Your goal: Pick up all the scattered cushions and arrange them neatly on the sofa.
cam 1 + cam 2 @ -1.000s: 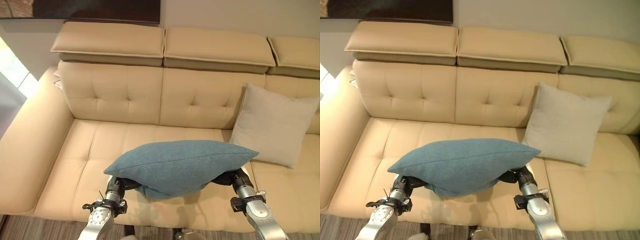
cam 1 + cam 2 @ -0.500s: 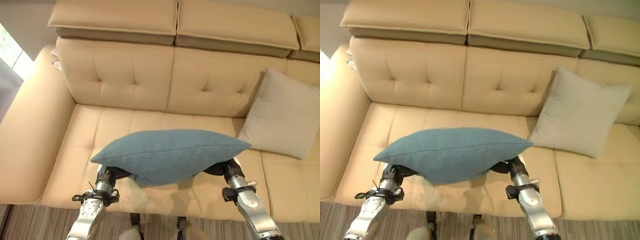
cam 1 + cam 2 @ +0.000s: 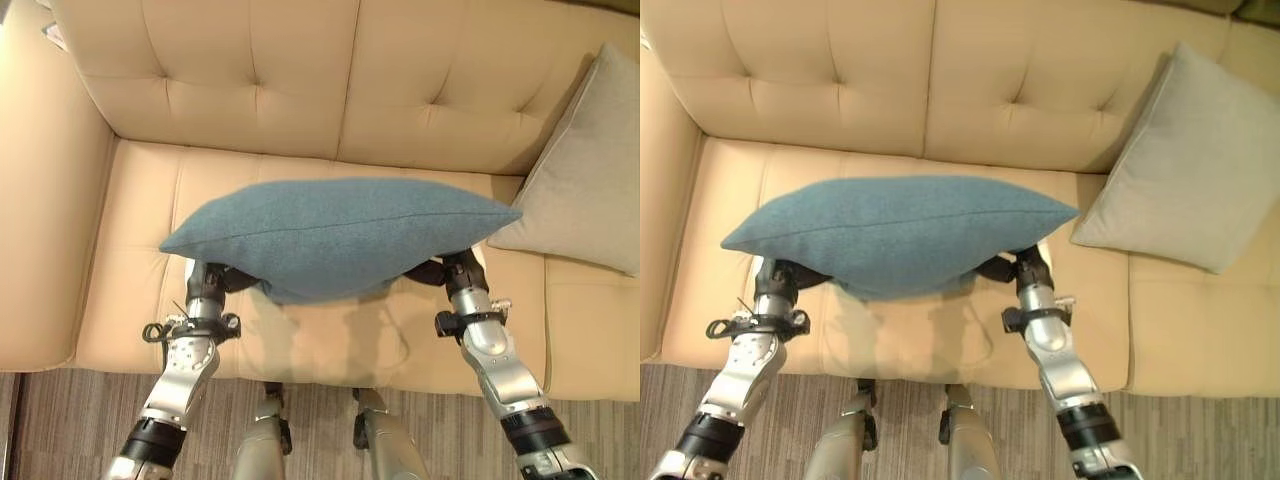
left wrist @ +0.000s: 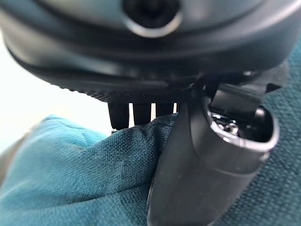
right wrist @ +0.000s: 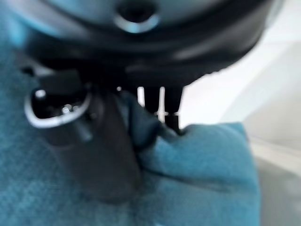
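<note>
The blue cushion [image 3: 335, 240] lies sideways over the sofa seat [image 3: 130, 260], left hand [image 3: 215, 281] and right hand [image 3: 440, 270] each pinching one end from underneath.

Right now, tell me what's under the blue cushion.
Both hands: the left hand and right hand pinch the blue cushion from below, above the sofa seat. The cushion covers their fingertips.

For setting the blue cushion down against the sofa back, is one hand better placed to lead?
Neither clearly. The left hand and right hand each pinch an underside end of the blue cushion, held level above the seat. I would move both together; the grey cushion crowds the right side.
</note>
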